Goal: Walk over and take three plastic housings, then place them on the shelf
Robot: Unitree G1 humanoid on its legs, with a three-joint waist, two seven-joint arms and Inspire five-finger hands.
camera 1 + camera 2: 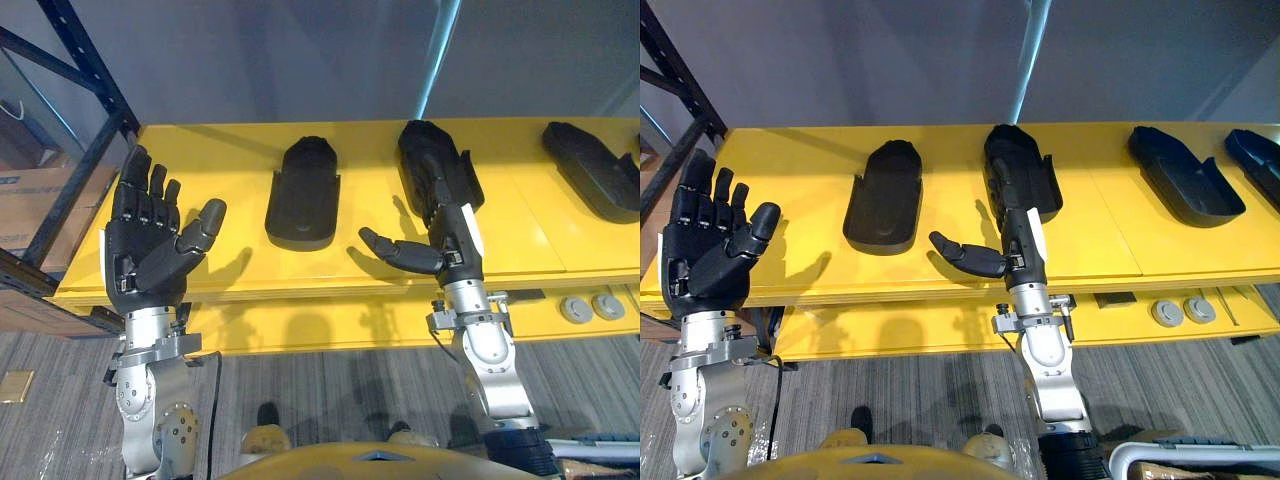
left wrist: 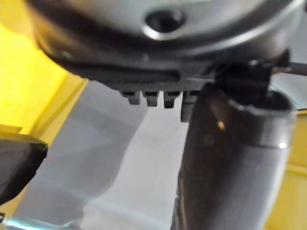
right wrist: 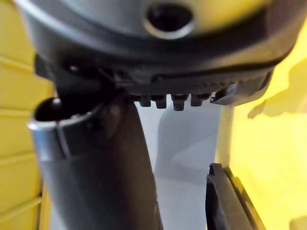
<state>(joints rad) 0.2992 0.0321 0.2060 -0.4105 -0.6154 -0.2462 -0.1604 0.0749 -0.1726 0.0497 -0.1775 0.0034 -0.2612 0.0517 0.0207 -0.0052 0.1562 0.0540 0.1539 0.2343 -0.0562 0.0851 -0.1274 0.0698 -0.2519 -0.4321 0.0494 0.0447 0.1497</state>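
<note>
Several black plastic housings lie on a yellow bench (image 1: 230, 150): one left of centre (image 1: 303, 195), one in the middle (image 1: 428, 148), one at the right (image 1: 595, 170), and a further one at the far right (image 1: 1257, 155). My right hand (image 1: 447, 232) is open, its straight fingers lying over the near end of the middle housing and its thumb stretched out to the left. The edge of the housing left of centre shows past the thumb (image 3: 96, 163) in the right wrist view. My left hand (image 1: 145, 245) is raised and open over the bench's left end, holding nothing.
A dark blue rack upright (image 1: 85, 130) slants past the bench's left end, with a cardboard box (image 1: 30, 200) behind it. Two round grey discs (image 1: 590, 307) sit on the bench's lower ledge at the right. A grey wall backs the bench, and grey carpet lies below.
</note>
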